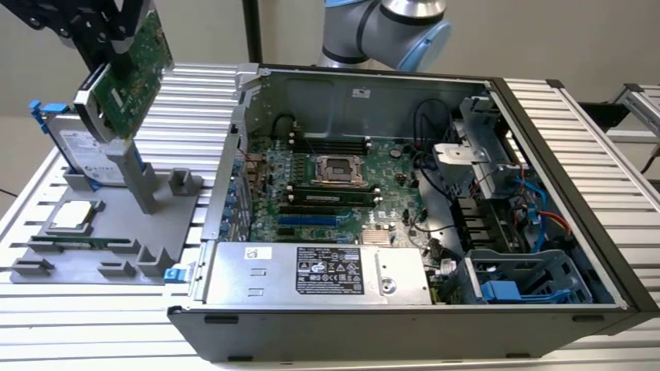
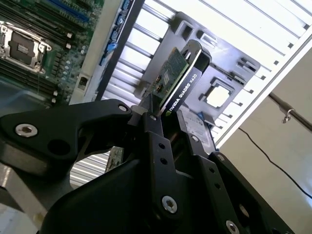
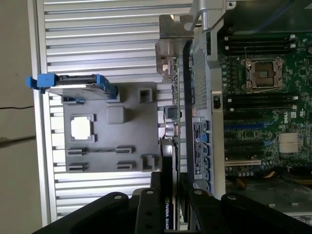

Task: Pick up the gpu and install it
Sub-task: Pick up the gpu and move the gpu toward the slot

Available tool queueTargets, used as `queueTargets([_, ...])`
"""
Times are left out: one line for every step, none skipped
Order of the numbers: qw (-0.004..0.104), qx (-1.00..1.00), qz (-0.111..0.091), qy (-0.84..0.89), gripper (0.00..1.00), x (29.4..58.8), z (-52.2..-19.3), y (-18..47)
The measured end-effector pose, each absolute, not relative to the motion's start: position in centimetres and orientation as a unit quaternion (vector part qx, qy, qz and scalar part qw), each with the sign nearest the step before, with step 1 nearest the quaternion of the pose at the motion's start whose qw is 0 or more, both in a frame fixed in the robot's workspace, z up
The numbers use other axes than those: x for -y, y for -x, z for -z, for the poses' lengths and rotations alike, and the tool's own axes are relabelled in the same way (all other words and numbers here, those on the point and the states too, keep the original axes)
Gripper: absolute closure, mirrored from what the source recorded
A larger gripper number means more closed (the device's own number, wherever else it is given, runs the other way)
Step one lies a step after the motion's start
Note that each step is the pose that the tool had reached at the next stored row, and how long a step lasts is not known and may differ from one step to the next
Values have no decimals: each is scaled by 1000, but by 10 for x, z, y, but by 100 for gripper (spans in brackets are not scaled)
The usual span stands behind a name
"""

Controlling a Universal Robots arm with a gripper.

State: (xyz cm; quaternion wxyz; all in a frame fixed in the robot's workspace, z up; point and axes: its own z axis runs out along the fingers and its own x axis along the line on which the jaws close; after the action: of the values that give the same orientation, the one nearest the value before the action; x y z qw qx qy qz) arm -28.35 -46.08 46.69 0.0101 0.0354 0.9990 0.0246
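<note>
The black claw (image 1: 116, 42) is clamped on the gpu (image 1: 139, 73), a thin rectangular green circuit card with a black cooler block on one face. The card is held tilted in the air at the exterior view's left, outside the open black computer case (image 1: 413, 332).

In the second wrist view the claw (image 2: 168, 122) is seen with its black fingers (image 2: 153, 131) pressed against the two faces of the gpu (image 2: 178, 80). In the first wrist view the gpu (image 3: 171, 122) is seen edge-on. It runs from the claw (image 3: 171, 187) to its silver metal end bracket (image 3: 173, 36) at the far end, just beside the case's side wall.

Below the card, a grey moulded holder tray (image 1: 103, 263) is set on the ribbed aluminium worktop (image 1: 196, 100). A silver hard drive in a blue frame (image 1: 77, 147) is stood on edge in the tray. A square silver processor chip (image 1: 73, 216) is laid flat in a recess, and a narrow green memory stick (image 1: 88, 241) is seated in a slot nearer the camera. Whether the card's lower end is clear of the tray's grey upright post (image 1: 139, 178) cannot be told.

Inside the case a green motherboard (image 1: 330, 178) is mounted flat, and a silver power supply box (image 1: 309, 274) is fitted along the near wall. A grey and blue robot arm joint (image 1: 392, 27) is seen behind the case.
</note>
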Motion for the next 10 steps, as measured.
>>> queueTargets([10, -999, -25, -35, 100, 461, -467, 282])
queueTargets([10, -999, -25, -35, 100, 461, -467, 280])
queueTargets([10, -999, -25, -35, 100, 461, -467, 278])
queueTargets([10, -999, -25, -35, 100, 461, -467, 276])
queueTargets([10, -999, -25, -35, 100, 461, -467, 274])
queueTargets([10, -999, -25, -35, 100, 461, -467, 272])
queueTargets([10, -999, -25, -35, 100, 461, -467, 271])
queueTargets([10, -999, -25, -35, 100, 461, -467, 269])
queueTargets([10, -999, -25, -35, 100, 461, -467, 267])
queueTargets([10, -999, -25, -35, 100, 461, -467, 265])
